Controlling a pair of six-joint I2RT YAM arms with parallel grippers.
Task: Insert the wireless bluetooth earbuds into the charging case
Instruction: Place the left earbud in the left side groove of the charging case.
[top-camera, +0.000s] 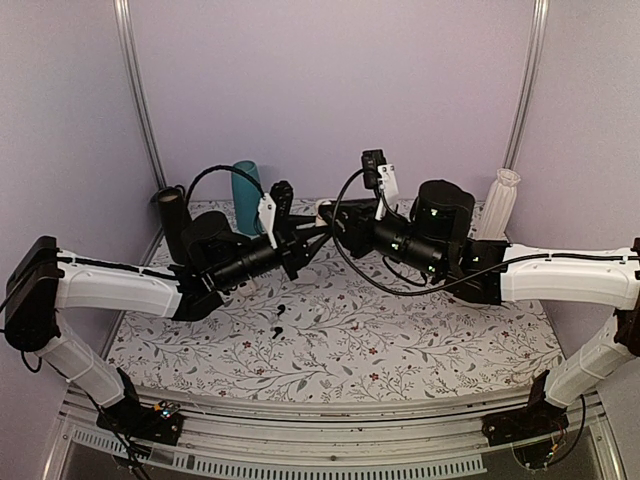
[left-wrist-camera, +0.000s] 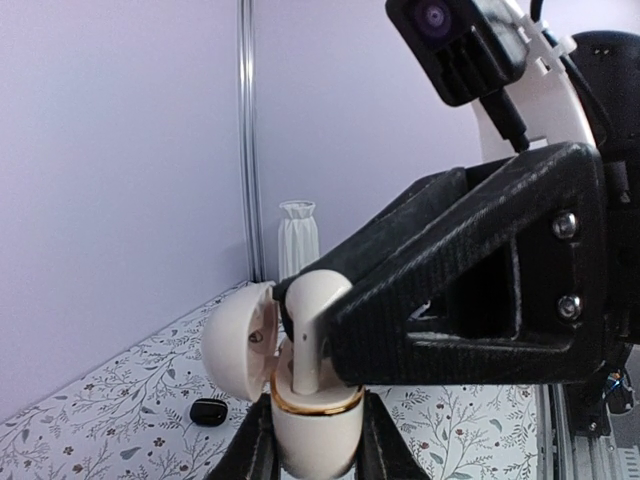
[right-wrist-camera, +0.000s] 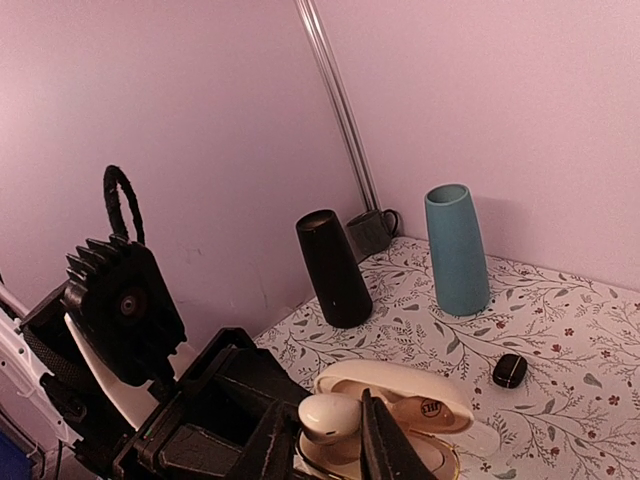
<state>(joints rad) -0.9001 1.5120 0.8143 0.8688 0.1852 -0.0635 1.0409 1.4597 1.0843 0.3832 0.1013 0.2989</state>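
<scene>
The white charging case (left-wrist-camera: 315, 432) with a gold rim is held upright between my left gripper's (left-wrist-camera: 316, 458) fingers, its lid (left-wrist-camera: 238, 342) swung open to the left. My right gripper (right-wrist-camera: 335, 428) is opening around a white earbud (right-wrist-camera: 330, 415). The earbud (left-wrist-camera: 308, 335) stands stem-down in a hollow of the case. In the right wrist view the open case (right-wrist-camera: 430, 405) lies just under the earbud. In the top view both grippers meet above the back middle of the table, left (top-camera: 312, 234) and right (top-camera: 335, 218).
A teal vase (top-camera: 246, 190), a black cone vase (top-camera: 172, 215) and a dark mug (right-wrist-camera: 372, 232) stand at the back left. A white ribbed vase (top-camera: 500, 203) stands back right. A black pebble case (right-wrist-camera: 510, 370) and small black pieces (top-camera: 279, 310) lie on the floral table.
</scene>
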